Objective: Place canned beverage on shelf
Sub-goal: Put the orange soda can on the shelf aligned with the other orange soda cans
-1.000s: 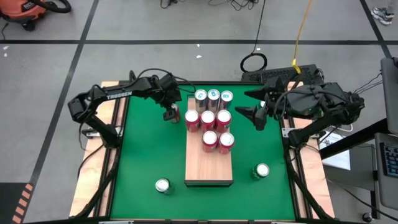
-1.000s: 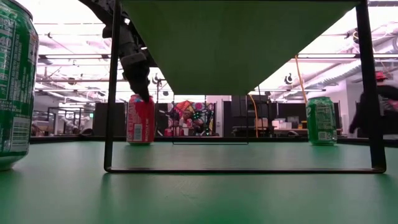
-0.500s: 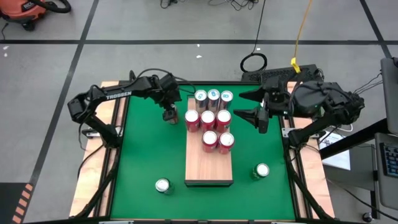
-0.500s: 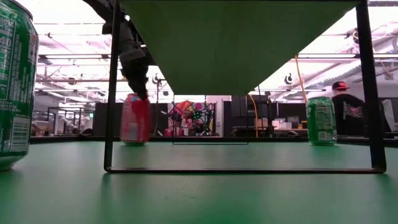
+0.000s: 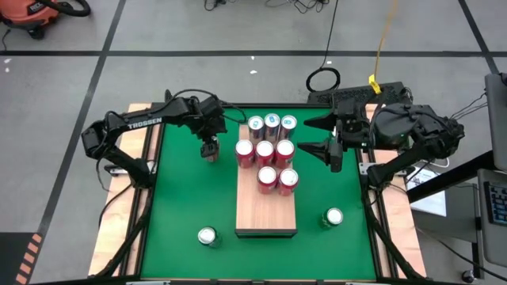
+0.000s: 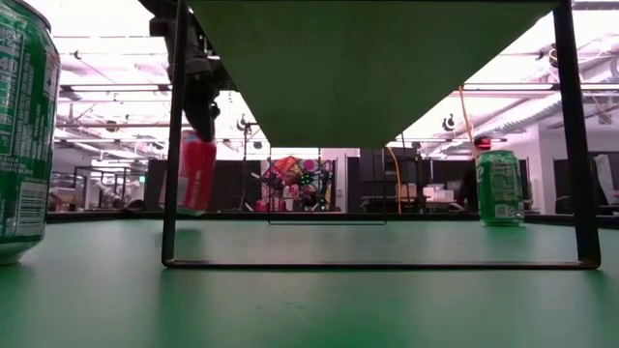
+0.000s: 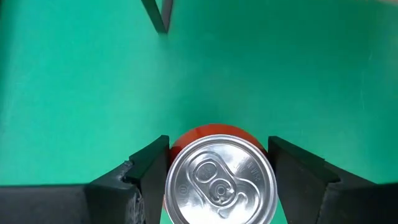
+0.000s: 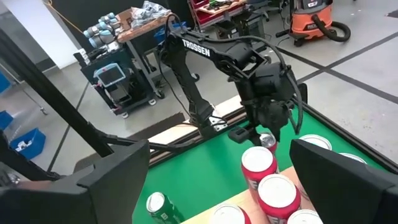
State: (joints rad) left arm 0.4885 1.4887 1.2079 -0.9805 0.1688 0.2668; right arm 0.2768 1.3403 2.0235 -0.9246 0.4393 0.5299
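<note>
While the shelf (image 5: 266, 194) carries eight cans at its far end, the left gripper (image 5: 211, 150) clamps a red can (image 6: 196, 174) just beside it, lifted off the table; the right gripper (image 5: 323, 148) hangs spread open on the shelf's other side.

Two dark, near-black jointed arms. Left arm (image 5: 135, 124) carries white "TROSSEN" lettering along its forearm link, thin black cables looped over the wrist. Right arm (image 5: 412, 131) bulkier at the wrist housing, cables trailing off it. Fingers (image 7: 146, 171) are matte black, blocky, flat-faced with angled edges.
</note>
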